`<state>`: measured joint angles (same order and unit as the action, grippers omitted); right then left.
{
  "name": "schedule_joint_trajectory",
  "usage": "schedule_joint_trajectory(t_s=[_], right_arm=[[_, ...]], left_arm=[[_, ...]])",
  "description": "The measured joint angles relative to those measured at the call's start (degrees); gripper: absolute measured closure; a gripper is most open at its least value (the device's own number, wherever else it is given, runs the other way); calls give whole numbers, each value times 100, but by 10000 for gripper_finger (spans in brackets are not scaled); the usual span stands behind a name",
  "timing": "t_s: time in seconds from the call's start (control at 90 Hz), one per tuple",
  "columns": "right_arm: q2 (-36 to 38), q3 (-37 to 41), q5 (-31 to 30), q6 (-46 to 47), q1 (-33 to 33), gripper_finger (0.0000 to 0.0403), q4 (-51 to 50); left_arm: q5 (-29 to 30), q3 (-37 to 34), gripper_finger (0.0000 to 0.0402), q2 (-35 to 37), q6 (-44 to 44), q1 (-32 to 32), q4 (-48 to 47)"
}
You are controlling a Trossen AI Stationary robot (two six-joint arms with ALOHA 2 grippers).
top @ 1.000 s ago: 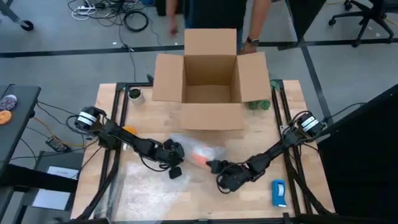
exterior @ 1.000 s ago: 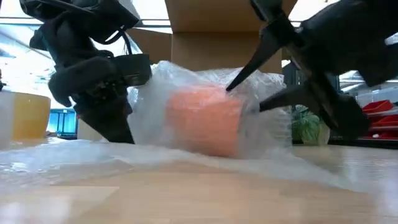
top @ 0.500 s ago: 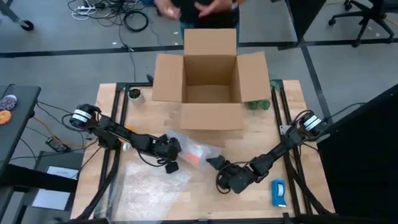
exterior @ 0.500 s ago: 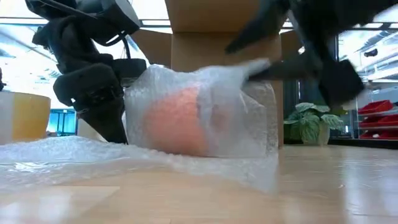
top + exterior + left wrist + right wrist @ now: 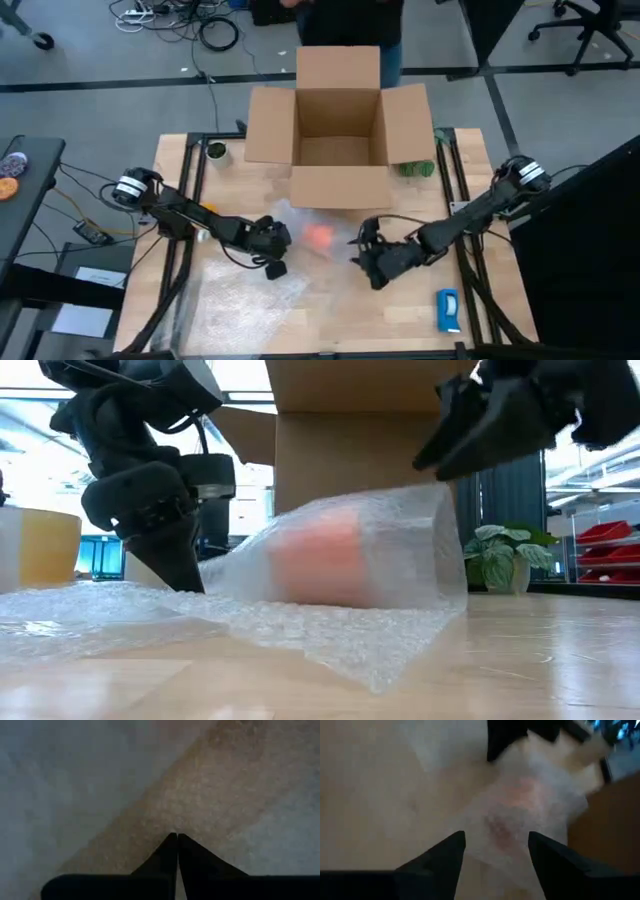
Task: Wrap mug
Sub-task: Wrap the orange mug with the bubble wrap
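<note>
The left gripper (image 5: 277,268) sits just left of the mug (image 5: 319,236), its tip down on the bubble wrap (image 5: 260,300); in its wrist view the two dark fingers (image 5: 165,857) meet at a point, pressed together against the sheet, though whether they pinch any of the wrap between them cannot be told. The mug, bright orange, lies on the wooden table (image 5: 420,315) in front of the cardboard box (image 5: 338,125), on its side under a loose hood of the clear wrap — in the low view the film (image 5: 400,550) arches over it and stands open on the side away from the left gripper. The right gripper (image 5: 366,252) hangs just to the right of the mug and above the table, its fingers (image 5: 442,855) spread apart and holding nothing, with the wrapped mug showing between them. The box behind stands with all four flaps open; nothing shows inside it. A small blue-and-white object (image 5: 447,309) lies on the table well to the right of the mug.
</note>
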<state>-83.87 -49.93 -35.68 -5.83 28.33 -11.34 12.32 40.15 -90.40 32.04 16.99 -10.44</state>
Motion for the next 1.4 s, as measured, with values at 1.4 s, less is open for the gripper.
schedule_joint_trajectory(t_s=[1.4], right_arm=[[-2659, -9, 892, -5593, -1643, 336, 5100]], left_arm=[[-463, -268, 402, 183, 290, 251, -245]])
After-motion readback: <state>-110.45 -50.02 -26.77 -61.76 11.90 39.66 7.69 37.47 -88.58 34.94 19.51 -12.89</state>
